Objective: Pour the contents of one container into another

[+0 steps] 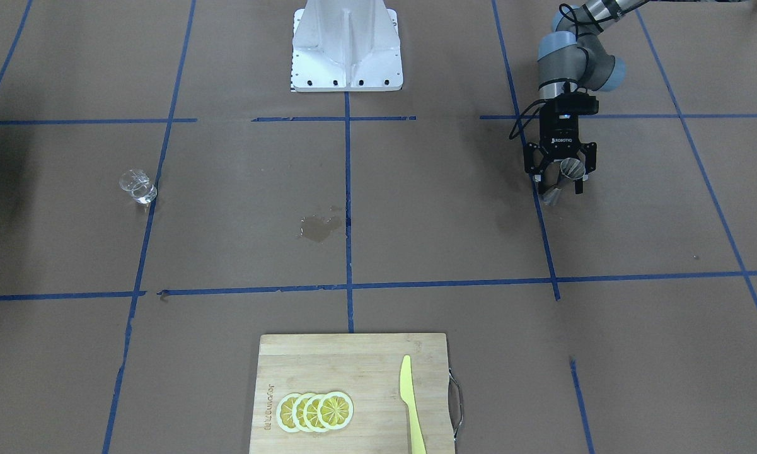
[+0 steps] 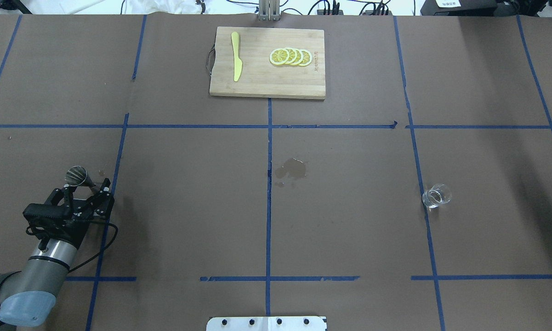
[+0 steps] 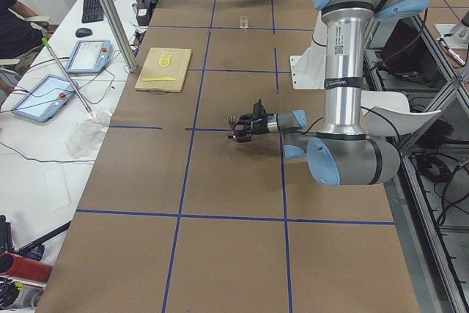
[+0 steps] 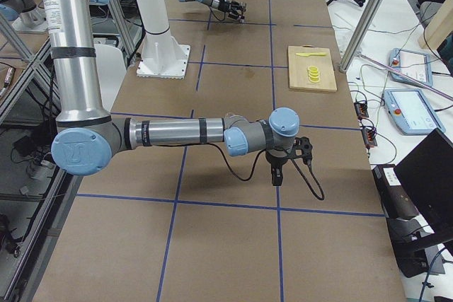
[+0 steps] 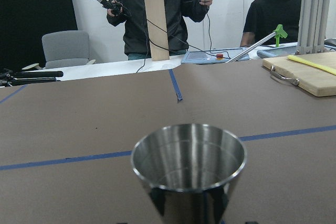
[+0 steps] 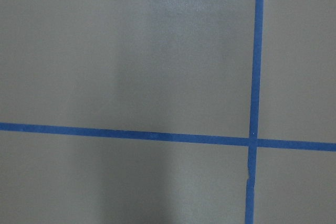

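The grey steel jigger (image 1: 571, 168) stands upright on the brown table, on the robot's left side. My left gripper (image 1: 560, 188) reaches in level with it, open, one finger on each side of the jigger (image 2: 76, 175). The left wrist view shows at its lower middle the jigger's open cup (image 5: 189, 171), which looks empty. The small clear glass cup (image 1: 138, 187) stands alone far off on the robot's right side (image 2: 436, 195). My right gripper (image 4: 276, 178) points down over bare table near that end; it is open.
A wooden cutting board (image 1: 365, 359) with lemon slices (image 1: 315, 411) and a yellow knife (image 1: 410, 403) lies at the far edge. A wet stain (image 1: 320, 228) marks the table's middle. The white robot base (image 1: 346, 47) stands at the near edge. People (image 5: 157, 9) stand beyond the table.
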Available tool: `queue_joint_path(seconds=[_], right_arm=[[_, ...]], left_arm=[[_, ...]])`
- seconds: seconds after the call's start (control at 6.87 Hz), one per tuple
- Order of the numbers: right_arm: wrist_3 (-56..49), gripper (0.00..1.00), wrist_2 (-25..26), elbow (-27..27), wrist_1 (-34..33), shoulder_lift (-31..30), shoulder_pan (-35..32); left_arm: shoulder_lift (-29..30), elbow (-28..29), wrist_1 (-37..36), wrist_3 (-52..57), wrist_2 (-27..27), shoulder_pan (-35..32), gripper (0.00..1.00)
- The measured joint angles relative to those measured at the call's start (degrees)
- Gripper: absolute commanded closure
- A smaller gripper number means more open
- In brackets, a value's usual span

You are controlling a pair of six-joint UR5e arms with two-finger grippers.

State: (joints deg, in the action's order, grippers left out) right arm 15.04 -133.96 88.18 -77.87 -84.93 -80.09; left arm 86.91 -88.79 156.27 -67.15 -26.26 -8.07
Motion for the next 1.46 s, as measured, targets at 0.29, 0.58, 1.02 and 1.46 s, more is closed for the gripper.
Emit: queue_joint_path(seconds=[0.29, 0.58, 1.02, 1.46], right_arm=[[0.0, 0.00, 0.0, 0.1, 0.0, 0.1, 0.0], [0.1, 0.00, 0.0, 0.2, 0.0, 0.2, 0.0], [0.1, 0.00, 0.0, 0.3, 0.0, 0.3, 0.0], [0.1, 0.00, 0.0, 0.5, 0.1, 0.4, 0.0]], left_arm=[[0.1, 0.0, 0.4, -0.1, -0.4, -0.1, 1.00], [0.2, -0.8, 1.1, 0.0, -0.6, -0.2, 1.00], [0.3, -3.8, 1.7, 4.5, -0.7, -0.9, 1.00], [5.2, -4.8, 2.0, 9.1, -0.7, -0.9, 1.00]])
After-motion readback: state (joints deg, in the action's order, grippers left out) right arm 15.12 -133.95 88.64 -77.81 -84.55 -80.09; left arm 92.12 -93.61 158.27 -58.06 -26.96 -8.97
